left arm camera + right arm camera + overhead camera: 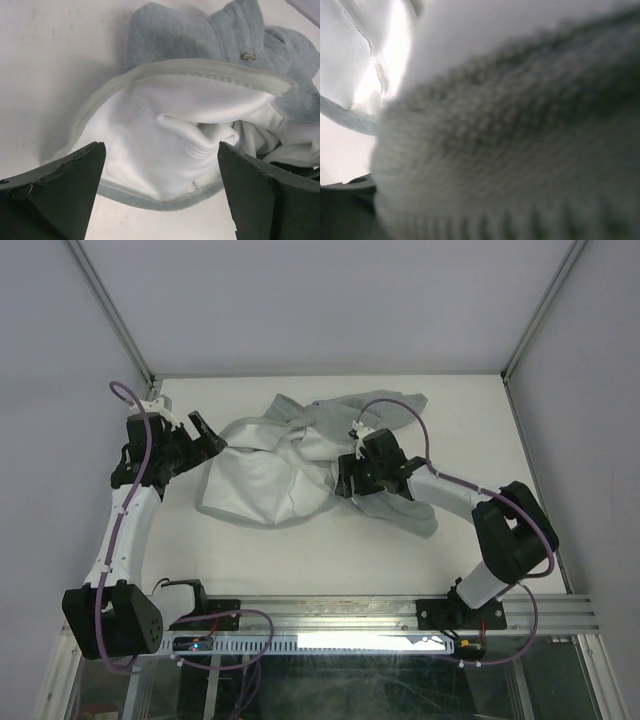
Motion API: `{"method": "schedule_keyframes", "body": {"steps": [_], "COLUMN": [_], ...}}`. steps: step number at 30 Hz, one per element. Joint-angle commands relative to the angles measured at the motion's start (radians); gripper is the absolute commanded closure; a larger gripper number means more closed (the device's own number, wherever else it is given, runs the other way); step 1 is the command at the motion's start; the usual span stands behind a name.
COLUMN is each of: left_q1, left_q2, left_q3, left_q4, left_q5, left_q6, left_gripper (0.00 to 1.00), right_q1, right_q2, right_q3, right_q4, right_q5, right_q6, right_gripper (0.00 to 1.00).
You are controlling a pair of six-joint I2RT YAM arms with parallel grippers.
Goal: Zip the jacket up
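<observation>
The pale grey-green jacket (pixel 270 480) lies rumpled in the middle of the table, its white lining turned up. My left gripper (pixel 207 435) is open and empty at the jacket's left edge. In the left wrist view its jaws (pixel 161 145) stand wide apart over the lining and grey hem (pixel 150 200). A small metal piece (pixel 247 56) shows on the grey outer side. My right gripper (pixel 345 480) is down in the folds on the jacket's right side. Ribbed grey fabric (pixel 510 150) fills the right wrist view and hides one of its fingers; the jaws are part open.
The white table (pixel 480 430) is walled at the back and both sides, with metal frame posts (pixel 110 310) in the corners. An aluminium rail (pixel 400 615) with cables runs along the near edge by the arm bases.
</observation>
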Motion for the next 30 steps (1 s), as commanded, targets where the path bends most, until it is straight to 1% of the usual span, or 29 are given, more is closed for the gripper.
{"method": "schedule_keyframes", "body": {"steps": [1, 4, 8, 10, 13, 17, 19, 21, 26, 30], "left_q1": [0.061, 0.095, 0.145, 0.189, 0.261, 0.340, 0.358, 0.365, 0.385, 0.386], "left_q2": [-0.013, 0.017, 0.077, 0.109, 0.172, 0.274, 0.334, 0.388, 0.490, 0.596], "left_q3": [-0.048, -0.081, -0.091, -0.104, -0.133, -0.124, -0.119, -0.103, -0.065, -0.038], "left_q4": [0.093, 0.139, 0.182, 0.229, 0.362, 0.464, 0.510, 0.518, 0.500, 0.493], "left_q5": [0.036, 0.124, 0.200, 0.307, 0.485, 0.639, 0.682, 0.700, 0.675, 0.761], "left_q6": [0.010, 0.008, 0.025, 0.002, -0.057, -0.112, -0.129, -0.126, -0.078, -0.063], "left_gripper": [0.02, 0.01, 0.01, 0.01, 0.01, 0.01, 0.01, 0.03, 0.04, 0.05], "right_q1": [0.009, 0.009, 0.009, 0.010, 0.009, 0.011, 0.011, 0.011, 0.011, 0.011], "right_q2": [0.017, -0.039, -0.139, -0.181, -0.240, -0.314, -0.345, -0.372, -0.415, -0.428], "right_q3": [0.005, 0.000, -0.016, -0.029, -0.060, -0.113, -0.139, -0.160, -0.204, -0.222], "right_q4": [0.063, 0.048, 0.019, 0.011, 0.017, 0.054, 0.071, 0.081, 0.114, 0.133], "right_q5": [-0.040, -0.040, -0.029, -0.039, -0.071, -0.093, -0.097, -0.100, -0.118, -0.131], "right_q6": [0.017, 0.003, -0.019, -0.025, -0.028, -0.036, -0.044, -0.051, -0.057, -0.059], "right_gripper": [0.32, 0.32, 0.31, 0.31, 0.31, 0.30, 0.29, 0.29, 0.29, 0.28]}}
